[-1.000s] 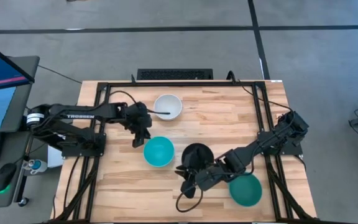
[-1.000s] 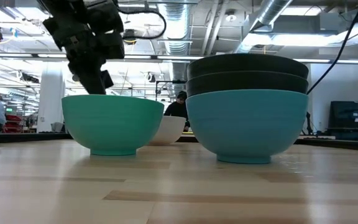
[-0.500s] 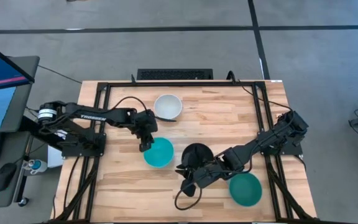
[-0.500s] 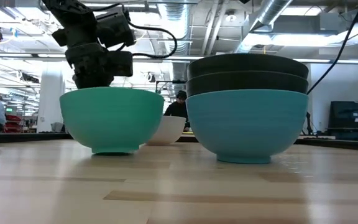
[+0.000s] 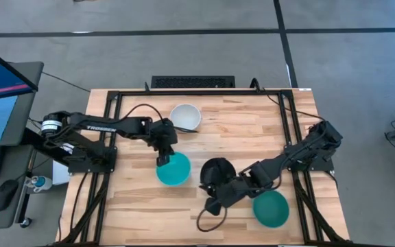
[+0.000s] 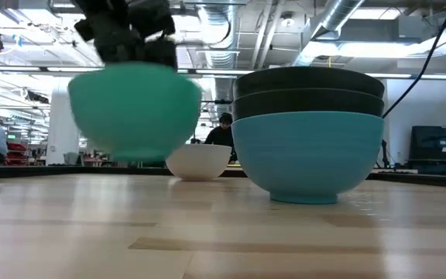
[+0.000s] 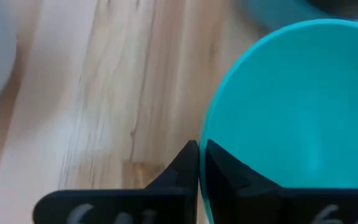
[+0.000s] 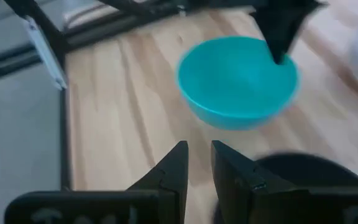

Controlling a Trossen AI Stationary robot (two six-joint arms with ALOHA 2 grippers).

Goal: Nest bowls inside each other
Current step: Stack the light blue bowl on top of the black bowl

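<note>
Teal bowl (image 5: 173, 169), left of centre in the high view, is hanging clear of the table (image 6: 223, 232) in the low view, its rim pinched by the left gripper (image 5: 163, 157), while the right gripper (image 5: 214, 203), fingers slightly apart, is hovering beside the black-topped stack (image 5: 216, 171) at lower centre.

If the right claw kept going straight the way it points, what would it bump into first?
Probably the light blue bowl that the left gripper holds off the table by its rim; the right gripper points at it over bare wood, though depth is hard to judge.
</note>
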